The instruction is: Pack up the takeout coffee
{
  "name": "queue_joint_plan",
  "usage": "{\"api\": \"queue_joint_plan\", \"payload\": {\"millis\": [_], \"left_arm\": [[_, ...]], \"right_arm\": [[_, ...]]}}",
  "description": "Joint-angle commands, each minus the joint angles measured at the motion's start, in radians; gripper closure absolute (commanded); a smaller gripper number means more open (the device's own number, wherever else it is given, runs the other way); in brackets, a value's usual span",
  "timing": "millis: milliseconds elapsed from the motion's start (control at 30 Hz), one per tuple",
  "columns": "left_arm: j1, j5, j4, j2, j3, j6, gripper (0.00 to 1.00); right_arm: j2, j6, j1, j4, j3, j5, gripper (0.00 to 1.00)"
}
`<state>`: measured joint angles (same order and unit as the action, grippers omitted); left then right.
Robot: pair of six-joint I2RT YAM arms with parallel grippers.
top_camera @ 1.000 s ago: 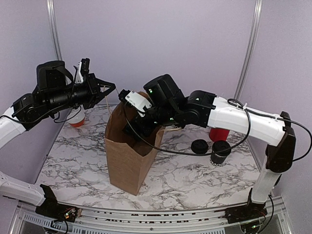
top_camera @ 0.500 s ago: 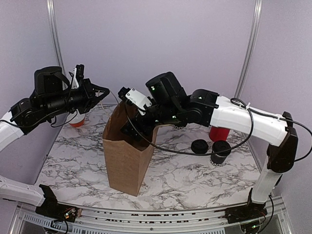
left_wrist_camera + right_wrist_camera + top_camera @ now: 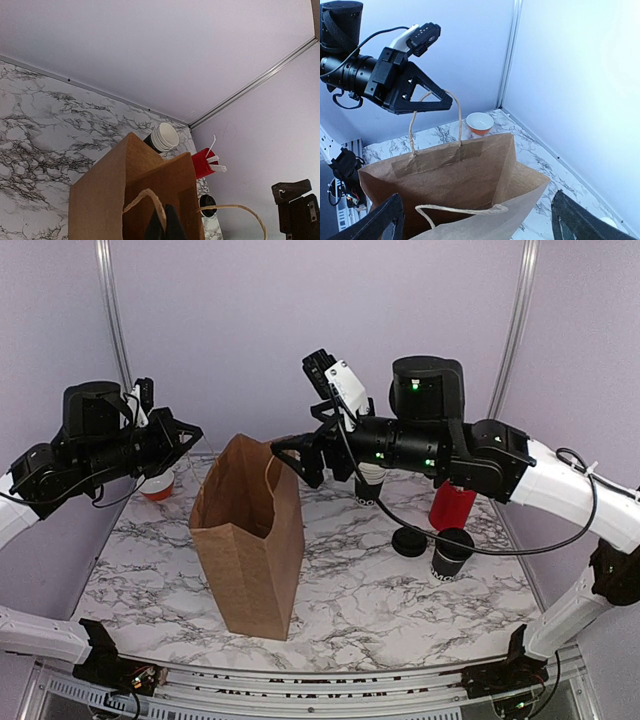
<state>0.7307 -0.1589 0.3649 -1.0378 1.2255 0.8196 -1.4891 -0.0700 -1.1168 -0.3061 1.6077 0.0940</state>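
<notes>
The right arm has come up out of the paper bag point(image 3: 250, 550). A second ago its fingers were buried in the mouth. Now the right gripper point(image 3: 297, 458) hangs just off the bag's upper right rim, fingers spread wide and holding nothing. The bag has straightened too: it stands squarer on the table point(image 3: 380, 610) with its mouth gaping, a little further left than before. The left gripper point(image 3: 190, 430), up and to the left of the bag, has its fingers pressed together on the twine handle point(image 3: 459, 125) and keeps that side lifted. The second handle point(image 3: 455, 211) droops across the bag's mouth.

I read this as the opening step finished and the bag ready to load, with the packing itself not yet done. The takeout coffee point(image 3: 452, 552) is on the table well to the right of the bag, touched by neither arm, with the pile of lids point(image 3: 408, 541) between it and the bag. It stands upright, long axis vertical, lid on top and base on the marble. No view shows the inside bottom of the bag. The freed right arm looks the better placed to fetch the cup
</notes>
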Motion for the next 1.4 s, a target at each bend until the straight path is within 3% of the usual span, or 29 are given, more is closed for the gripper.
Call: {"api": "queue_joint_plan", "payload": {"millis": [0,267,567,867,1200,1367], "left_arm": [[-0.008,-0.081,0.058,0.024,0.014,-0.043,1.0],[-0.02,-0.122,0.11,0.042,0.026,-0.057,1.0],[-0.021,-0.122,0.126,0.041,0.04,-0.06,1.0],[-0.022,-0.125,0.133,0.048,0.057,-0.077,0.9],[-0.022,-0.112,0.132,0.054,0.083,-0.106,0.68],[-0.023,-0.089,0.116,0.065,0.095,-0.134,0.33]], "right_arm": [[0.032,0.044,0.028,0.035,-0.041,0.068,0.0],[0.138,0.123,0.141,0.013,-0.174,0.077,0.0],[0.207,0.15,0.186,-0.018,-0.265,0.123,0.0],[0.244,0.168,0.198,-0.043,-0.309,0.159,0.0],[0.246,0.172,0.202,-0.093,-0.307,0.201,0.0],[0.24,0.188,0.211,-0.124,-0.314,0.213,0.0]]}}
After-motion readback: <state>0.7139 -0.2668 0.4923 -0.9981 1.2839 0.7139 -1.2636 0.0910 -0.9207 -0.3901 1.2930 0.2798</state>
